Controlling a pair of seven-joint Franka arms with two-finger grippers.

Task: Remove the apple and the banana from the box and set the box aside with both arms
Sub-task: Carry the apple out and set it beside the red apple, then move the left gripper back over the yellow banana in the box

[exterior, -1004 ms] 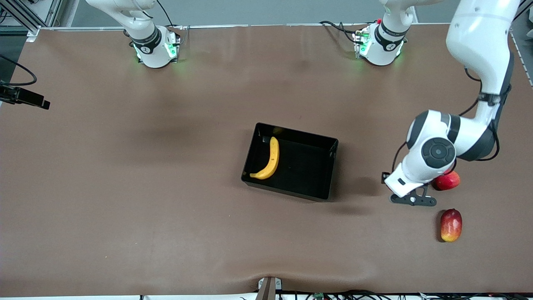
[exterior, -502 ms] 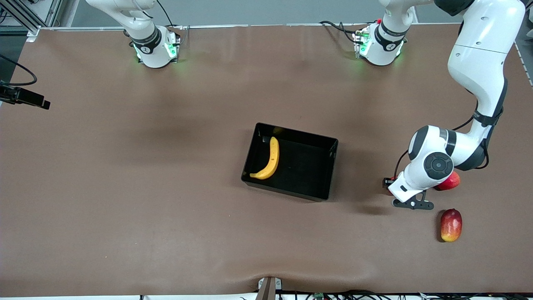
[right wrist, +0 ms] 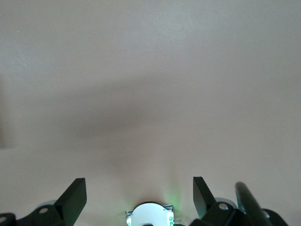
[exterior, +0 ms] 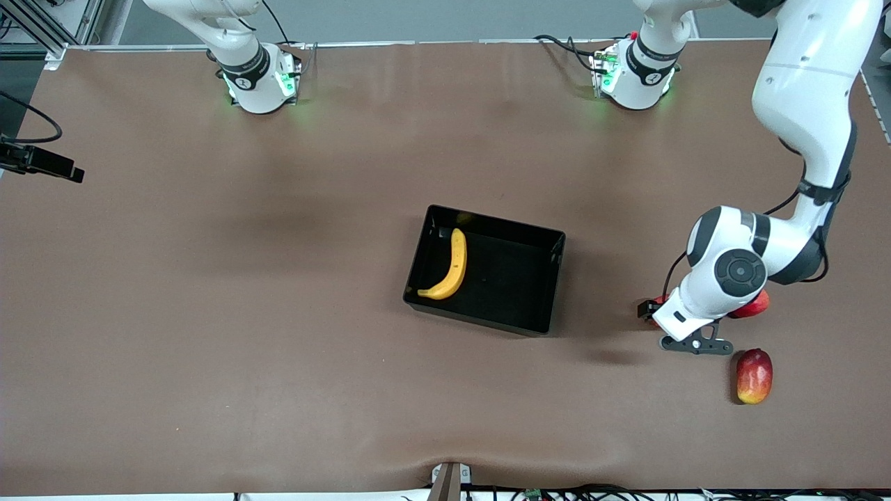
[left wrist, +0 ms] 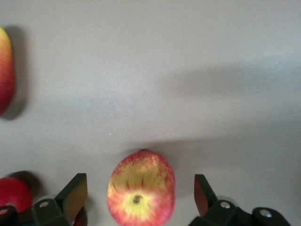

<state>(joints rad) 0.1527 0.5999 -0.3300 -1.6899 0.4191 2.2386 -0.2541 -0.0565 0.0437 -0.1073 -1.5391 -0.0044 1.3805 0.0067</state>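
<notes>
The small red apple with yellow patches (left wrist: 141, 193) rests on the table, dimple up, between the fingers of my left gripper (left wrist: 139, 188). The fingers stand wide open, one on each side, not touching it. In the front view the left hand (exterior: 686, 320) hangs low over the table toward the left arm's end and hides most of the apple. The glossy black box (exterior: 539, 278) sits mid-table with the yellow banana (exterior: 451, 268) lying inside it. My right gripper (right wrist: 139, 193) is open and empty, held high above its own base (right wrist: 149, 215).
A plain pinkish-red fruit (exterior: 757, 305) lies just beside the left hand and shows in the left wrist view (left wrist: 14, 195). The oblong red-yellow mango (exterior: 754, 376) lies nearer the front camera and also shows in the left wrist view (left wrist: 4, 70). Bare brown table surrounds the box.
The left hand has come down lower over the apple and shifted slightly toward the mango. The banana, box and right arm have not moved.
</notes>
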